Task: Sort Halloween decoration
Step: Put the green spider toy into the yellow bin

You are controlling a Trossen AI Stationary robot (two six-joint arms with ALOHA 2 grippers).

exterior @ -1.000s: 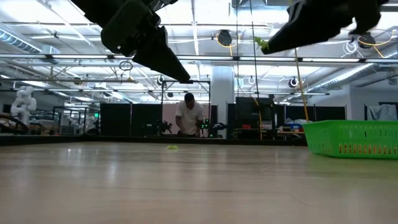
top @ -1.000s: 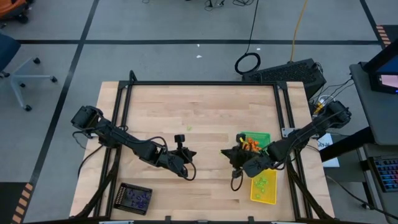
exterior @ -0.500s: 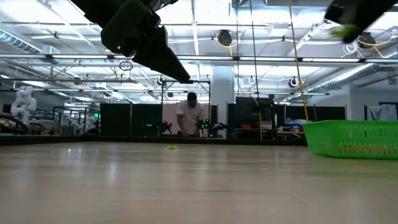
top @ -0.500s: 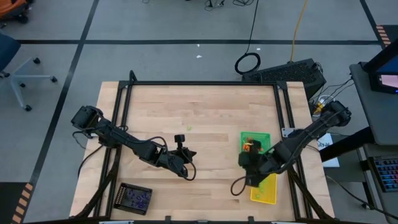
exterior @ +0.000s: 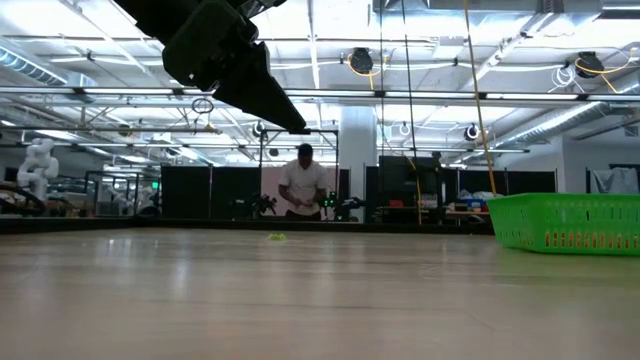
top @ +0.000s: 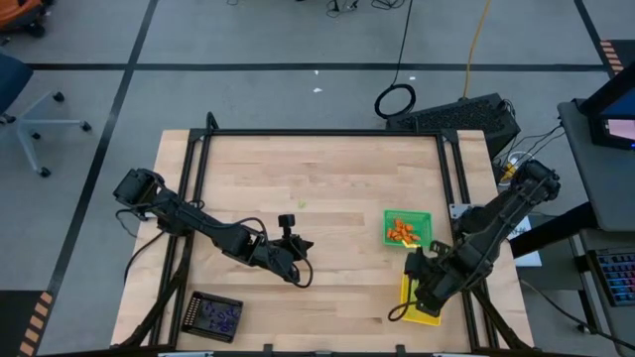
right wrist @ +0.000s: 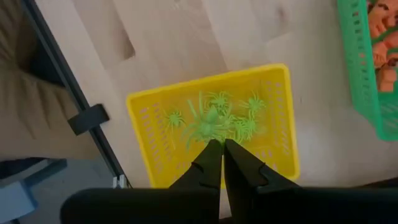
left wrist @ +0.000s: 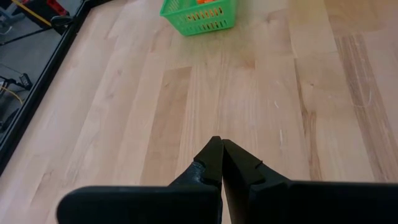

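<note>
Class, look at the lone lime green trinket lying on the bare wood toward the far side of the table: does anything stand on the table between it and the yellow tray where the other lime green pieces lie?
Only the green tray comes near that path; it sits just short of the yellow tray. Between the lime green trinket and the trays is bare wood. The left gripper hangs shut to one side.

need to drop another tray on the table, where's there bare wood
Bare wood: the whole back half of the table except one small green trinket, and the front middle between the black tray and the yellow tray. Crowded: the right side, where the green tray sits beside the yellow one under the right tool; the left tool hovers mid-table.
</note>
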